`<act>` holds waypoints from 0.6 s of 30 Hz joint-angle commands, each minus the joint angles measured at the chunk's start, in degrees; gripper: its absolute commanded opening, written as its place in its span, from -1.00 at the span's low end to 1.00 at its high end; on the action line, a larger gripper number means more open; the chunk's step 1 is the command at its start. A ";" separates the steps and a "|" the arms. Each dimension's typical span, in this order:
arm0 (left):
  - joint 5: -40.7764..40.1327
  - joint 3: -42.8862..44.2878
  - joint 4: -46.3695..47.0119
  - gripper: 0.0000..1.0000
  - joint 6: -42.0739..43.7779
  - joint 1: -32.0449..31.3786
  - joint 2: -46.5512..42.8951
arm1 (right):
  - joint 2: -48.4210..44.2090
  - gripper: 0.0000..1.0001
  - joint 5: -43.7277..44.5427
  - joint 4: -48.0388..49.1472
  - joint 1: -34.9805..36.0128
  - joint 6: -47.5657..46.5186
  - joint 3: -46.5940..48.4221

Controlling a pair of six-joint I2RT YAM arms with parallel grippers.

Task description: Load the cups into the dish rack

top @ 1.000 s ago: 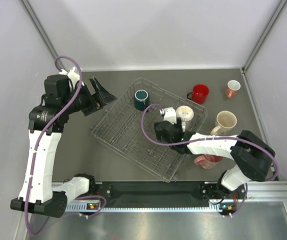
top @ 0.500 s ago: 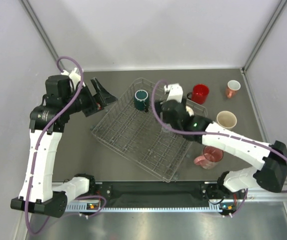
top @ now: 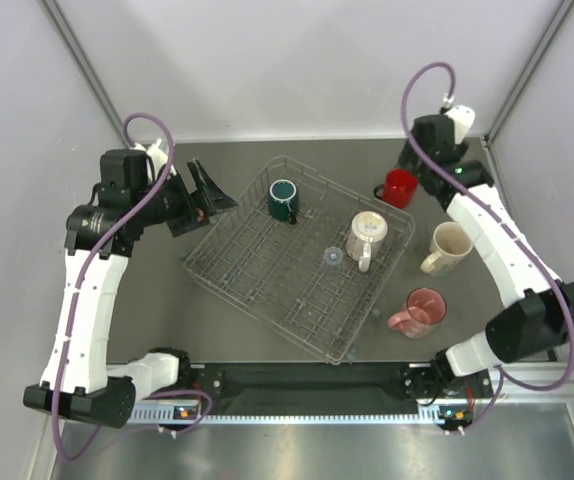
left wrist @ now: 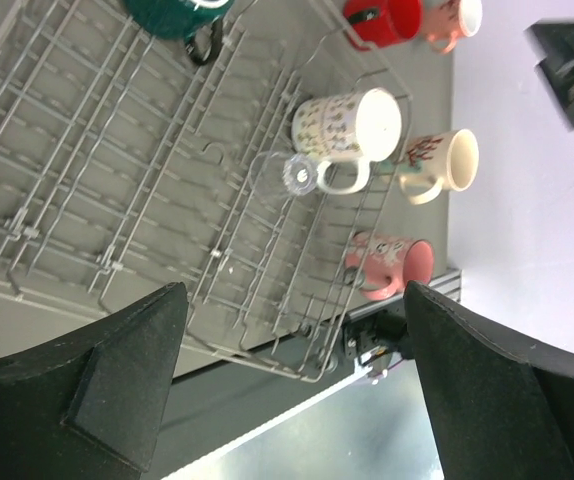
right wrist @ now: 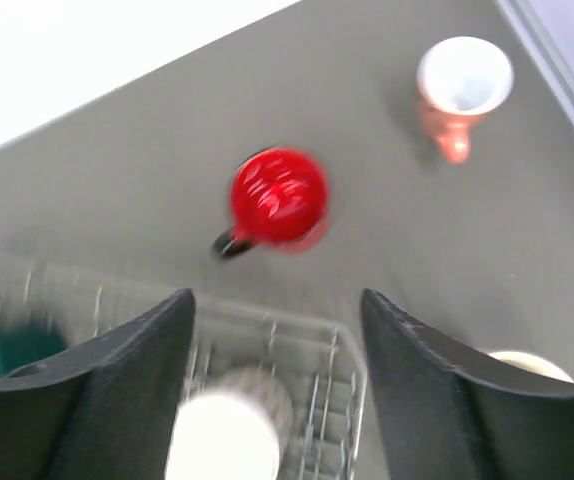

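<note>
Hovering over the far right corner of the counter (top: 217,320), the right gripper (right wrist: 275,295) is released: its fingers stand apart with nothing between them. In the right wrist view the red mug (right wrist: 279,198) sits on the counter just beyond the fingertips, in line with the gap and not touching either finger. The salmon mug (right wrist: 464,78) stands farther off to the right, well apart from the gripper. This view is blurred, so finer detail cannot be told.

The left gripper (top: 207,190) is also released, fingers spread wide and empty. It is held off the far left side of the dish rack (top: 257,260), apart from its wires.

Location of the mugs:
- Teal mug (top: 284,200): inside the rack, at its far corner.
- Patterned mug (top: 367,235): inside the rack, on its right side.
- Glass cup (top: 332,257): inside the rack, just beside the patterned mug on its left.
- Red mug: on the counter, just beyond the rack's far right rim.
- Cream mug (top: 452,243): on the counter, right of the rack.
- Pink mug (top: 424,308): on the counter, nearer than the cream mug.
</note>
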 commanded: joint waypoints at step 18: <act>-4.71 4.30 -5.29 0.86 7.01 -0.30 0.53 | 27.01 0.26 -8.79 -6.53 -26.91 6.11 21.13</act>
